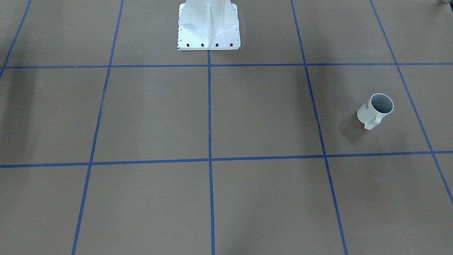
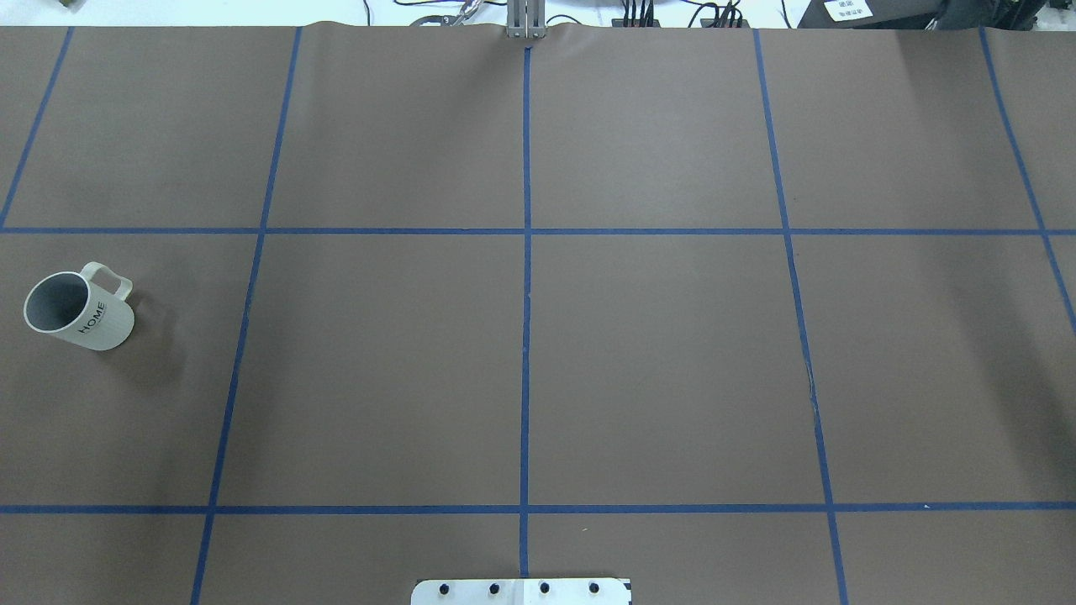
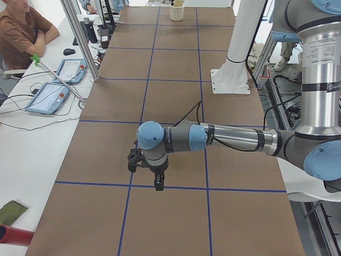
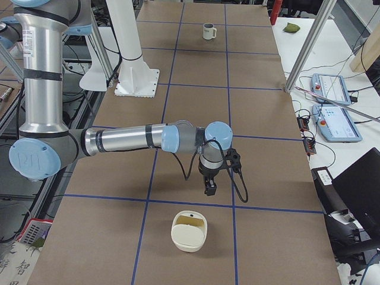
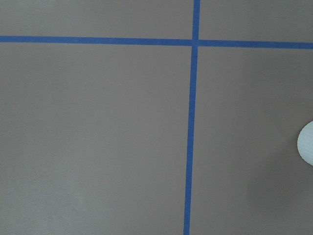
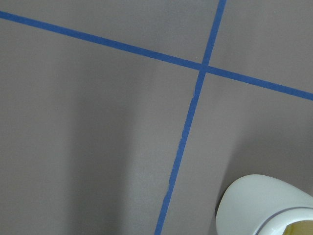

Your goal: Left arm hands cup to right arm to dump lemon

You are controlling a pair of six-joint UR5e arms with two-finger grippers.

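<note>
White cup [image 2: 78, 313] stood upright at table's [image 2: 639, 353] left end; left gripper [image 3: 152, 178] was the nearer one.
Cup axis was vertical, mouth up, handle turned away from the robot; nothing touched it. Only grey showed inside, lemon not seen. That left gripper hung over a tape cross [image 3: 130, 185]; a white curved edge at the right border of the left wrist view was probably the cup, so it likely lay just off to that side. At the other end, well apart from the cup, right gripper [image 4: 211, 187] hovered near a white bin [image 4: 189, 233]. Fingers showed only in side views, so opening could not be told for either, but both grippers held nothing.
</note>
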